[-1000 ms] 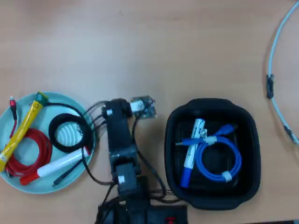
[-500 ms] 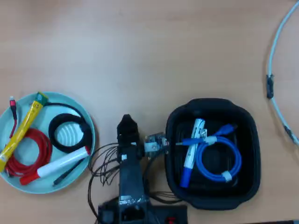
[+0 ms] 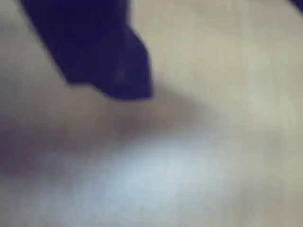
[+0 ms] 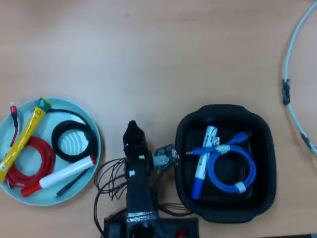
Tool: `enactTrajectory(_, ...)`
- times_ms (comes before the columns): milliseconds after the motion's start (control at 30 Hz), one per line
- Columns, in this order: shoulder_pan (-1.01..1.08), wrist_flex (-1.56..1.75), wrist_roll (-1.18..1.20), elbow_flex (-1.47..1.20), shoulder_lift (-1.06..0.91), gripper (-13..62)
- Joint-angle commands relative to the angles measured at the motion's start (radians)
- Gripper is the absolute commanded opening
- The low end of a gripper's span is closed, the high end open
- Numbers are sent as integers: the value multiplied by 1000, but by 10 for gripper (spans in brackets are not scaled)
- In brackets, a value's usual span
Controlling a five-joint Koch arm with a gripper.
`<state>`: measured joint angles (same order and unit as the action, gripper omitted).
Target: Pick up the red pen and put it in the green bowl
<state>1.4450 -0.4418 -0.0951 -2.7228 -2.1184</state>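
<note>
Light wooden table [image 4: 163, 54] bearing green bowl [image 4: 94, 157], black tub [image 4: 223, 212] (rounded-square) and pale cable [image 4: 292, 69] at right.

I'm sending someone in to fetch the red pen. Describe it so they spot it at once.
In the overhead view, find the green bowl at the table's lower left. The red pen lies slanted across its lower part, below the black cable coil. Its white barrel and red cap set it apart from the yellow marker beside it.

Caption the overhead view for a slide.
Red pen lies in the green bowl; gripper over bare table between bowl and black tub.
</note>
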Motion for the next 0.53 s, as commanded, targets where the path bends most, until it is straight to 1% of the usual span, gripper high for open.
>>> enactTrajectory(0, 2, 2, 2, -5, 51, 421)
enactTrajectory(167, 3, 8, 3, 2, 176, 421)
enactTrajectory(500, 5, 8, 3, -2, 179, 421)
